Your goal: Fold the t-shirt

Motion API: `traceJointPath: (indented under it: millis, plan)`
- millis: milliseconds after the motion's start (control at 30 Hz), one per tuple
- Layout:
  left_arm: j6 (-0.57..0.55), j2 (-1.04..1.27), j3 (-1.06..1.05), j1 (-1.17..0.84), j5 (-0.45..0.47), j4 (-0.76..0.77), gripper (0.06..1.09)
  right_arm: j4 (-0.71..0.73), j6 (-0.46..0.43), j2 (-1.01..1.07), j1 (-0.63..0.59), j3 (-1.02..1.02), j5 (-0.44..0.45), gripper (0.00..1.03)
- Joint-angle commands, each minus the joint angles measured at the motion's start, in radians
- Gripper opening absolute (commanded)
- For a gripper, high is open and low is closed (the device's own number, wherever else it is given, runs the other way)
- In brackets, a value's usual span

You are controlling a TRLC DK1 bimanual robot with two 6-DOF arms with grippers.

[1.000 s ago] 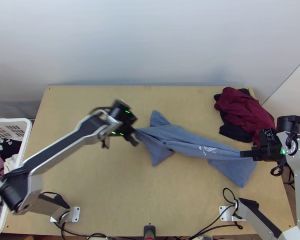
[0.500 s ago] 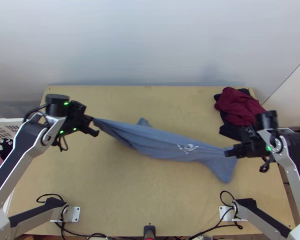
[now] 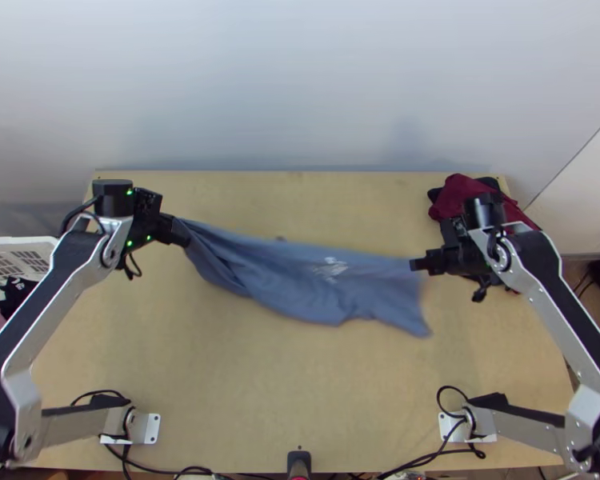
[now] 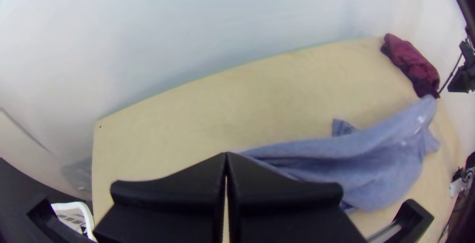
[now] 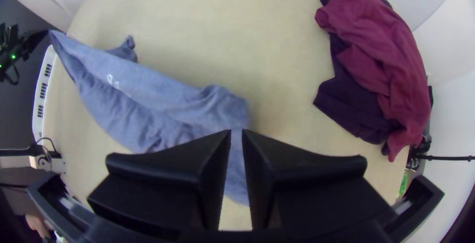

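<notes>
The blue t-shirt [image 3: 300,280] is stretched crosswise, loosely bunched with long folds and a white print, its lower part sagging. At its left end, my left gripper [image 3: 186,234] is shut on a gathered corner. My right gripper [image 3: 414,265] is at the upper right corner, slightly open and letting go of the cloth, and an edge hangs below it. In the left wrist view the left gripper [image 4: 226,155] has its fingers together, the shirt [image 4: 376,159] trailing away from them. The right gripper [image 5: 236,133] has a narrow gap with blue cloth in it; more of the shirt [image 5: 138,99] extends beyond.
A maroon garment [image 3: 460,192] on a black one lies at the table's back right, partly under the right arm. At the left edge stands a white basket [image 3: 12,244] with clothes. Bare wood of the table [image 3: 284,392] shows in front of the shirt.
The left gripper has swung far to the left, pulling its end of the shirt along. The right gripper has moved left and toward the back; the shirt has shifted left and slackened at its right part.
</notes>
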Motion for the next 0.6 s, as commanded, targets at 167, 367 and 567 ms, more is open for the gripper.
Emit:
traceJointPath:
  millis: [167,367,567]
  plan:
    - [-0.012,0.115,-0.019,-0.017,-0.128,0.130,0.84,0.108,-0.004,0.057,-0.100,-0.047,-0.004,0.56]
    - [-0.019,0.069,-0.034,-0.014,-0.160,0.115,1.05,0.083,-0.053,0.060,-0.045,-0.102,-0.009,0.57]
    - [0.011,-0.034,0.001,-0.005,-0.134,-0.069,1.04,0.106,-0.101,0.170,0.001,-0.094,-0.010,0.57]
